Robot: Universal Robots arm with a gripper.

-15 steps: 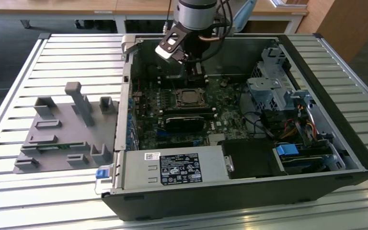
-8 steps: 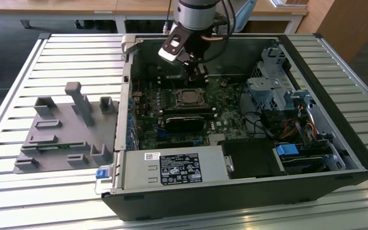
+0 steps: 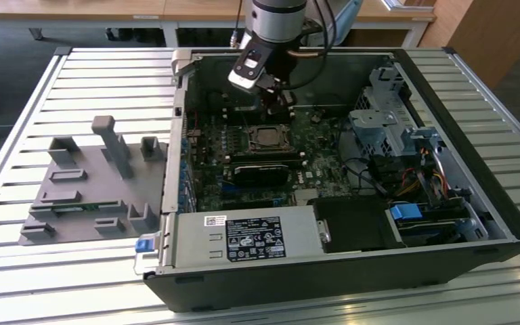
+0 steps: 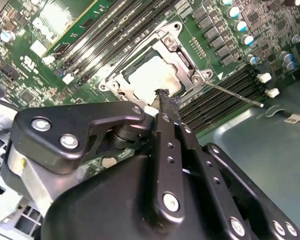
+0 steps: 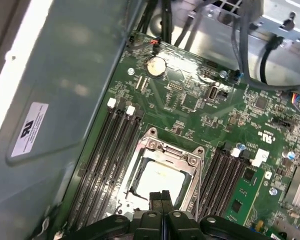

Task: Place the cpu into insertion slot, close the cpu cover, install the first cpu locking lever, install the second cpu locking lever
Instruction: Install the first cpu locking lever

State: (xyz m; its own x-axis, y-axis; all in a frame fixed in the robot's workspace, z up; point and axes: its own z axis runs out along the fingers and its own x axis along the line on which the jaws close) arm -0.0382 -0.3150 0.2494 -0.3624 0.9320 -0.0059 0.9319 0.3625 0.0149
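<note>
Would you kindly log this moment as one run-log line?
gripper: jaws shut, over cpu | cpu: in insertion slot | cpu cover: down around cpu | locking lever: juts sideways

Even daylight washes the slatted table (image 3: pixel 25 101), while the computer case (image 3: pixel 332 284) sits dimmer inside, under the gripper (image 3: pixel 276 107). In both wrist views the cpu (image 4: pixel 151 75) (image 5: pixel 162 179), right at the gripper's tip, glares near-white. Alongside it, the case wall (image 5: pixel 65 100) shows soft, hazy reflections.

we saw the cpu (image 5: pixel 159 181), pale silver and flat, seated in the slot (image 5: pixel 135 179); the silver cover (image 5: pixel 165 150) lay down over it, framing its top.
</note>
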